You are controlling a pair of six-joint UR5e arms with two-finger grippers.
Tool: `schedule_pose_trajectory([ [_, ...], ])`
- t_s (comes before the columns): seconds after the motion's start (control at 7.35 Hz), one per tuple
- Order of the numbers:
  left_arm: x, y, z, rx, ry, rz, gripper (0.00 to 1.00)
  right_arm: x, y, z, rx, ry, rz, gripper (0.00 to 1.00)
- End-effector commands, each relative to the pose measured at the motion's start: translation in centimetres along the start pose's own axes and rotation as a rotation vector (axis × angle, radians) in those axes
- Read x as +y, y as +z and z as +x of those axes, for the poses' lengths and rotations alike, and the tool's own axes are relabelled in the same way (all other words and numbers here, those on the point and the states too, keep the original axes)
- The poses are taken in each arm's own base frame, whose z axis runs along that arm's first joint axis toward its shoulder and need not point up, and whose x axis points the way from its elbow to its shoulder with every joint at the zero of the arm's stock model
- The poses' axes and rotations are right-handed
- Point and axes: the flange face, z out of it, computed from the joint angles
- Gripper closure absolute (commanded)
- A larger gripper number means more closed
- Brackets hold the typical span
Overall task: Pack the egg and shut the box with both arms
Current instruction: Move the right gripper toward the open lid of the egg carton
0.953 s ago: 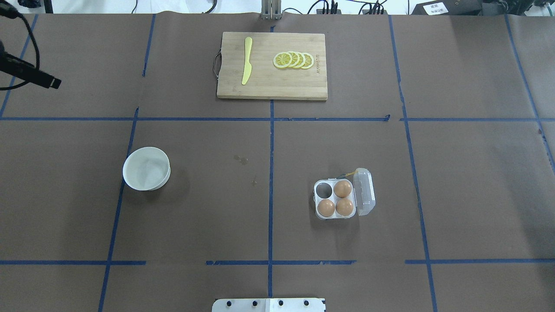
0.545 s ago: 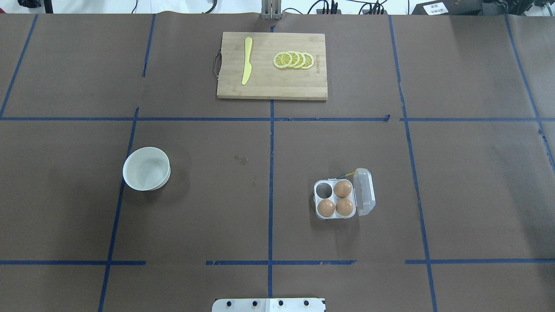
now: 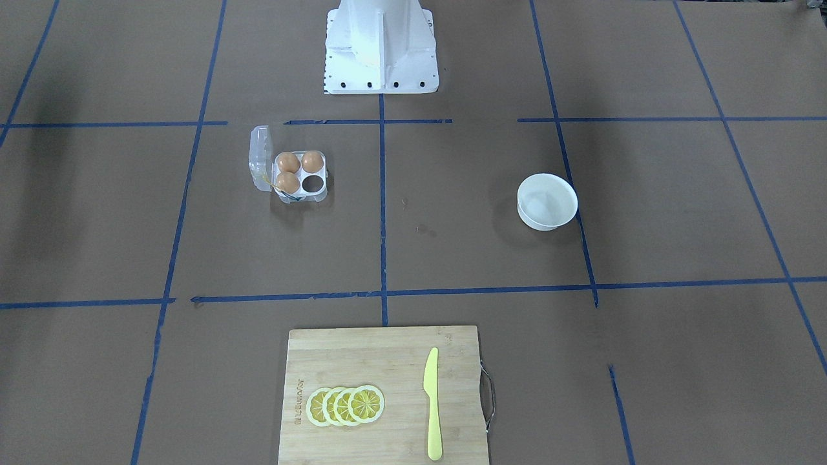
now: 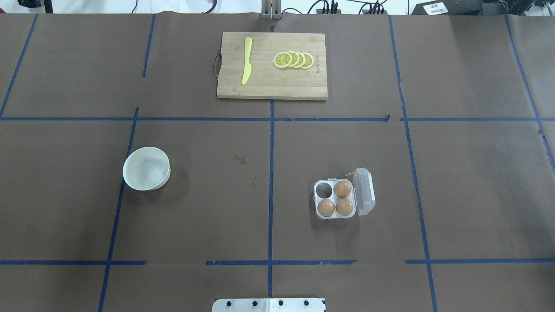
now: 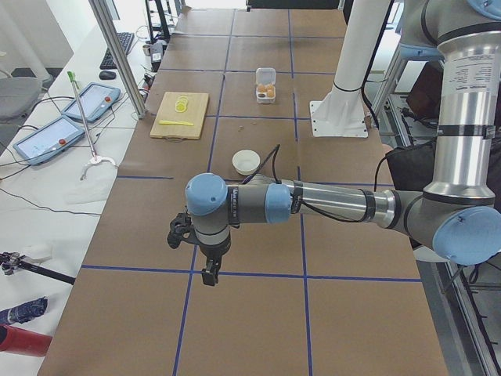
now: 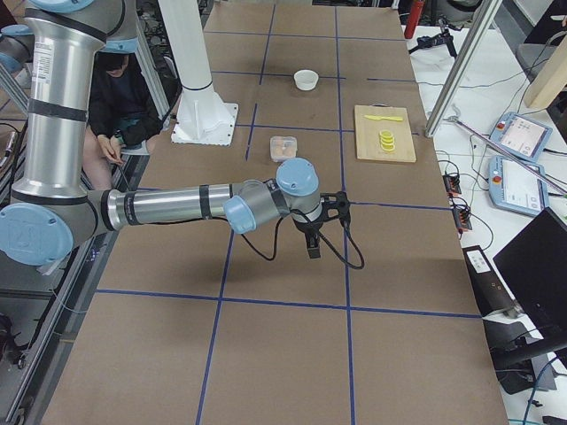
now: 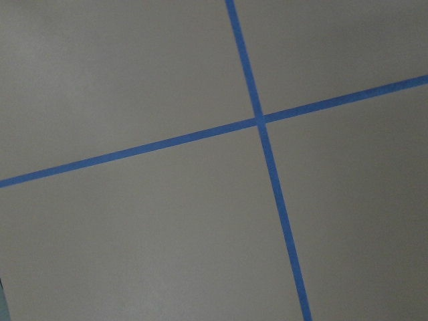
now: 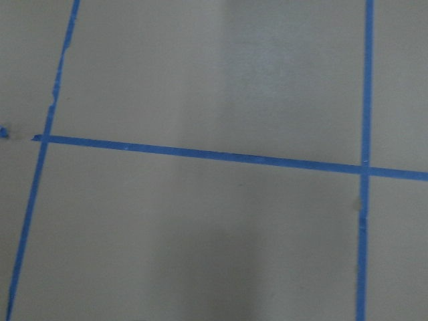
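In the front view, the box (image 3: 294,173) sits open near the robot's edge of the table (image 3: 678,213), a bit toward the robot's right. Three eggs (image 3: 289,162) lie in three of its four cups. A white bowl (image 3: 546,201) stands on the left half. A board (image 3: 384,394) with lemon slices (image 3: 345,405) and a yellow knife (image 3: 431,403) lies at the far edge.

The view from above adds wires (image 4: 208,6) past that far edge.

Only the left side view shows the left gripper (image 5: 210,274). It points down over the table's left end, well apart from the box. I cannot tell if it is spread or pressed together. Tablets (image 5: 47,137) lie on a white bench.

Only the right side view shows the right gripper (image 6: 314,250), over the right end. I cannot tell its state either. A person (image 6: 120,97) sits behind the robot.

Both wrist views show just the brown top and blue tape (image 7: 257,120).
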Motion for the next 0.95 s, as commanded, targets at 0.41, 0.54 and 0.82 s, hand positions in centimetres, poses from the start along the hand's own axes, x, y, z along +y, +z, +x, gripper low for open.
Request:
schedule_pose_trajectory([
  [0.41, -0.1, -1.8, 0.0, 0.015, -0.002, 0.081, 0.00, 3.7, 10.1, -22.5, -0.069, -0.010, -0.186, 0.00],
  [0.54, -0.2, -1.9, 0.1, 0.014, 0.001, 0.084, 0.00, 4.6, 12.2, -27.6, -0.071, -0.003, -0.184, 0.00],
  [0.82, -0.4, -2.1, 0.2, 0.013, 0.007, 0.089, 0.00, 5.9, 15.2, -38.0, -0.091, 0.053, -0.124, 0.00],
])
